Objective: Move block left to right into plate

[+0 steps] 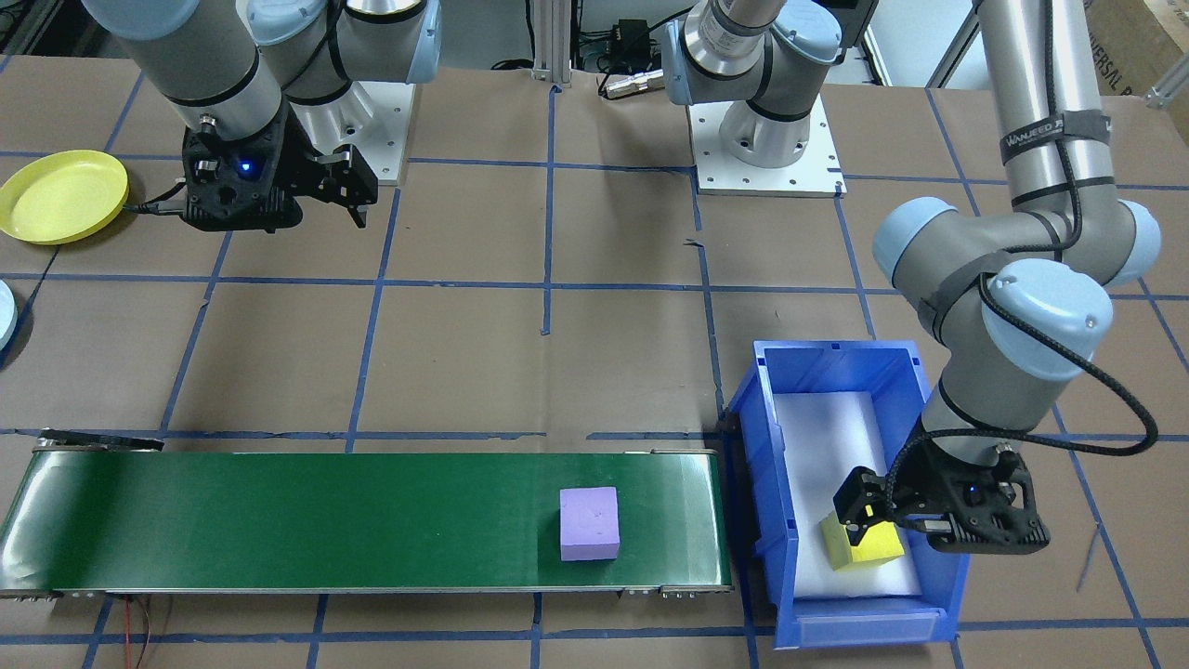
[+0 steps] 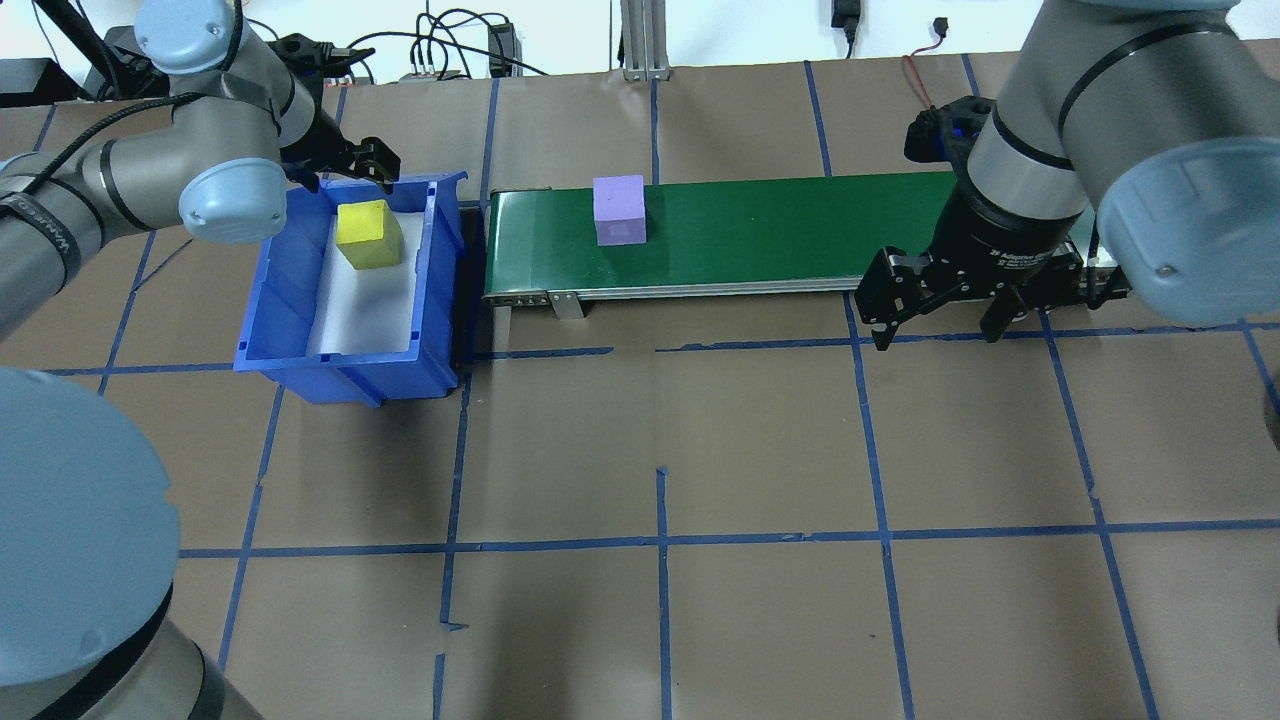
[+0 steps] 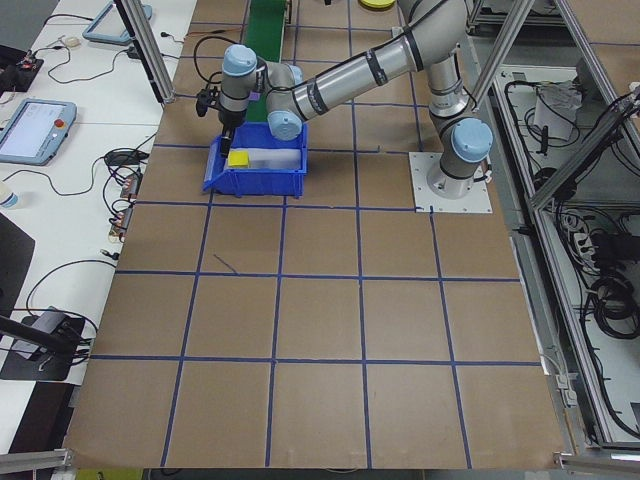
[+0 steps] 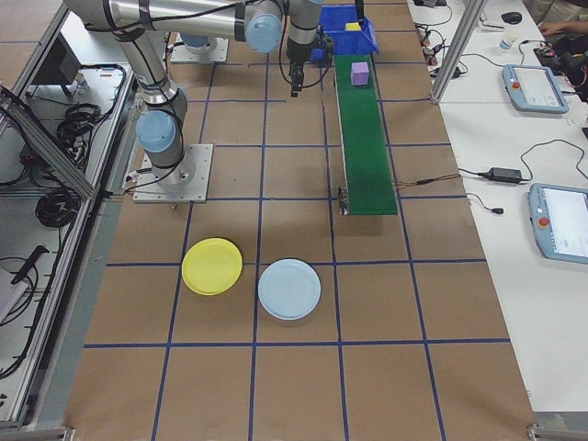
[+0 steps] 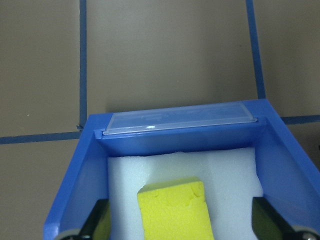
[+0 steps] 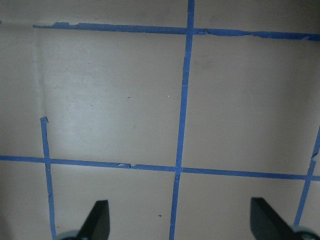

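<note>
I see the left tool (image 1: 868,520) above the yellow block in the blue bin (image 2: 272,300), its fingers (image 5: 95,222) spread wide. The block sits on the white foam (image 5: 225,170) lining the bin, near the bin's labelled end wall, and from my wrist view there is clear foam between each finger and the block, so nothing is pinched. In the front view the tool hides part of the block's top.

A purple block (image 1: 589,524) rests on the green belt (image 1: 279,520), toward the end that meets the bin, apart from both tools.

My right tool (image 2: 940,310) hangs over bare desk (image 2: 660,420) well away from the belt, fingers spread, holding nothing; its wrist camera shows only brown paper and blue tape lines (image 6: 182,100) between the fingertips.

The yellow plate (image 1: 61,195) lies on the desk on the robot's right side, well apart from the belt, with a pale blue plate (image 4: 289,288) just beside it.
</note>
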Robot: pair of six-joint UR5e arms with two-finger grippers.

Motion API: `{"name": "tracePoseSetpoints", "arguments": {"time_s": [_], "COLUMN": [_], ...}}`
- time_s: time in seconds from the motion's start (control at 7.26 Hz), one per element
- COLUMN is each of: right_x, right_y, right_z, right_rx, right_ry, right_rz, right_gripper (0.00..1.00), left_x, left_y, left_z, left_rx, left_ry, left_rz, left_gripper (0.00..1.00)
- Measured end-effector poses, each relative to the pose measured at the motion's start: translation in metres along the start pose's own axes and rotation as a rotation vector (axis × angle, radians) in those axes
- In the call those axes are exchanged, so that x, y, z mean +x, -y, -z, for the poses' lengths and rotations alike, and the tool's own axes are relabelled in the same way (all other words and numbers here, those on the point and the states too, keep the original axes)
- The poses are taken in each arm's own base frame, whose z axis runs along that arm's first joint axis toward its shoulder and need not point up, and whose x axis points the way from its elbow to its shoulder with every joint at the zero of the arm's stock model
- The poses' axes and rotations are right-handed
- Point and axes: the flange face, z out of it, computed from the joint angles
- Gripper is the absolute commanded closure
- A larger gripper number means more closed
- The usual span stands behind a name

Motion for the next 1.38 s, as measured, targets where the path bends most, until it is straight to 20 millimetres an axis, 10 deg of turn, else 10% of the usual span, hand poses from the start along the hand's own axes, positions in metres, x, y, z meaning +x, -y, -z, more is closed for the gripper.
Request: {"name": "tracePoseSetpoints", "arguments": {"time_s": [0.28,0.41,0.55,0.83,1.38], "right_x": [-0.001,0.0,0.001,0.001,0.002], "right_y": [0.0,0.0,0.0,0.001,0.001], "right_z": [-0.001,0.0,0.001,0.002,0.002], "right_rx": [-0.003,-0.001,0.002,0.004,0.003], "right_ry": [-0.001,-0.001,0.0,-0.001,-0.002], "right_rz": [0.002,0.001,-0.001,-0.002,-0.004], "right_gripper": [0.0,0.0,0.0,0.0,0.0], "left_x": [-0.001,-0.001,0.0,0.002,0.01], "left_y": [0.001,-0.005,-0.012,-0.022,-0.014], "left_z": [-0.024,-0.035,-0.044,-0.048,0.097], "left_rx": [-0.027,-0.049,-0.073,-0.093,0.067], "left_ry": [-0.006,-0.007,-0.008,-0.009,0.014], "left_rz": [0.005,0.009,0.012,0.027,0.077], "left_gripper": [0.0,0.2,0.63,0.76,0.77]}}
